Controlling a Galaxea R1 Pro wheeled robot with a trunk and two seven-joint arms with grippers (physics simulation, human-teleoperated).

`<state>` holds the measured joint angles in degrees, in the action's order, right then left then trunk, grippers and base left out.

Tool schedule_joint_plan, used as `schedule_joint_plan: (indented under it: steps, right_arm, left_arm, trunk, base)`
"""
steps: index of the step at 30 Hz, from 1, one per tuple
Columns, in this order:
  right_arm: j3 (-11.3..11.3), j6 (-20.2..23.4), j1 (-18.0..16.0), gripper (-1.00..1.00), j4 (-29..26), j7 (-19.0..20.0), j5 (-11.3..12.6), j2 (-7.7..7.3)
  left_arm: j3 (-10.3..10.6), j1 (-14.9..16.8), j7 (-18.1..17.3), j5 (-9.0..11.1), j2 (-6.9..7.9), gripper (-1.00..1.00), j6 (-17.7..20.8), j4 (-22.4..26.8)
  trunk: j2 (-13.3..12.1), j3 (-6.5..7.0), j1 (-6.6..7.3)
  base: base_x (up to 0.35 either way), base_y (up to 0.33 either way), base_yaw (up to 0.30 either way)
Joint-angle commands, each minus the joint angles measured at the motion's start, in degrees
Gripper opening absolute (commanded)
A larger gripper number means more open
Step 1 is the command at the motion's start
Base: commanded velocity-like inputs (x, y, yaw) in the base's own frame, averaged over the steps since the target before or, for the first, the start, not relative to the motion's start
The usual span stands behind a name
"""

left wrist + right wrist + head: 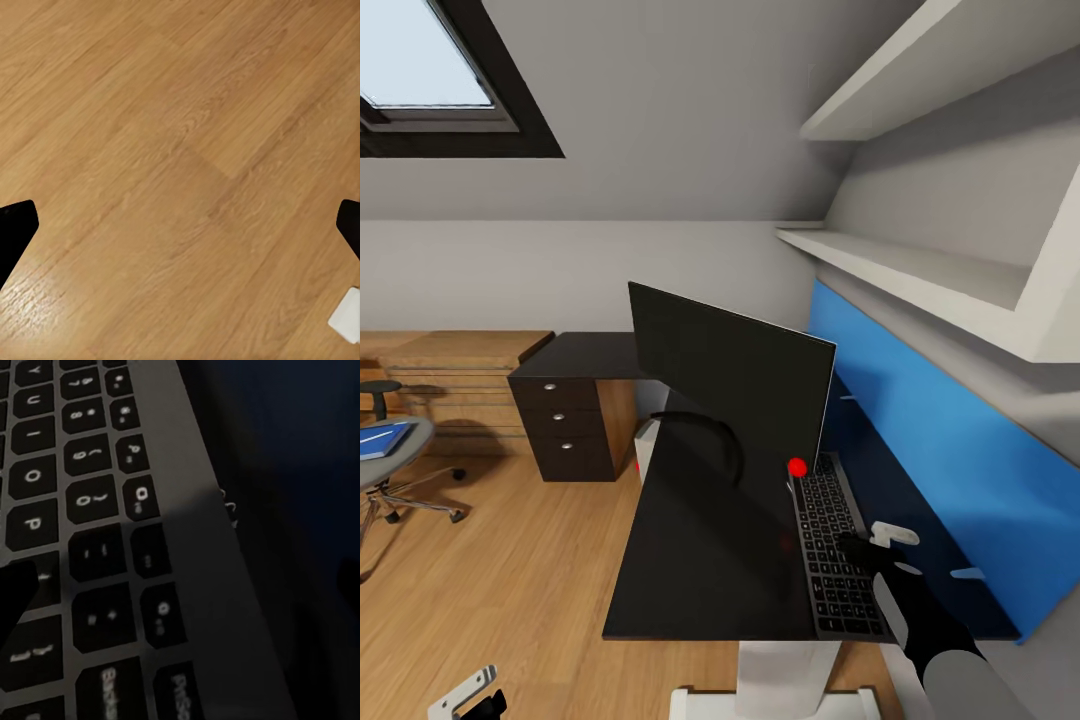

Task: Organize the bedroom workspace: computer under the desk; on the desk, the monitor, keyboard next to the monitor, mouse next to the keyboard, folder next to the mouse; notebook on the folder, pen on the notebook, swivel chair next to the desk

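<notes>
I hold my right gripper (860, 546) over the keyboard (833, 545) on the desk (700, 560); jaw state unclear. It looks slim, stiff, light: grip 1 long rim.

Light wood floor (510, 560); grey walls (560, 270); skylight (430, 60); white shelves (920, 260)

The desk (700, 570) top is bare left of the keyboard (838, 560). The monitor (730, 375) blocks the far side, the blue back panel (930, 440) the right. 2 shelves (920, 265) overhang it.
</notes>
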<state>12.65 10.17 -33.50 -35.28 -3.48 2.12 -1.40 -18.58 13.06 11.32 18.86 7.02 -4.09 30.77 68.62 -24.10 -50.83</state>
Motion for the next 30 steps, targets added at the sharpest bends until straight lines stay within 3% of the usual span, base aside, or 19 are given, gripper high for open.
schedule_joint_plan:
  steps: [1, 6, 30]
  right_arm:
    - [0.01, 0.29, 0.02, 1.0, 1.1, -0.21, 0.22, 0.0]
    - [0.01, 0.29, 0.02, 1.0, 1.1, -0.21, 0.19, 0.0]
    - [0.04, 0.29, 0.02, 1.0, 1.09, -0.21, 0.17, 0.0]
  left_arm:
    - [0.12, 0.03, 0.11, 0.61, 0.01, 1.0, -0.22, -0.01]
    - [0.12, 0.04, 0.11, 0.65, 0.01, 1.0, -0.22, -0.01]
    - [0.11, 0.02, 0.11, 0.66, 0.01, 1.0, -0.3, -0.01]
  trunk:
    - [0.03, -0.07, 0.0]
    - [-1.17, 0.47, 0.66]
    - [-1.17, 0.47, 0.66]
  base:
    - [0.0, 0.0, 0.0]
    - [0.0, 0.0, 0.0]
    - [-0.054, 0.0, 0.0]
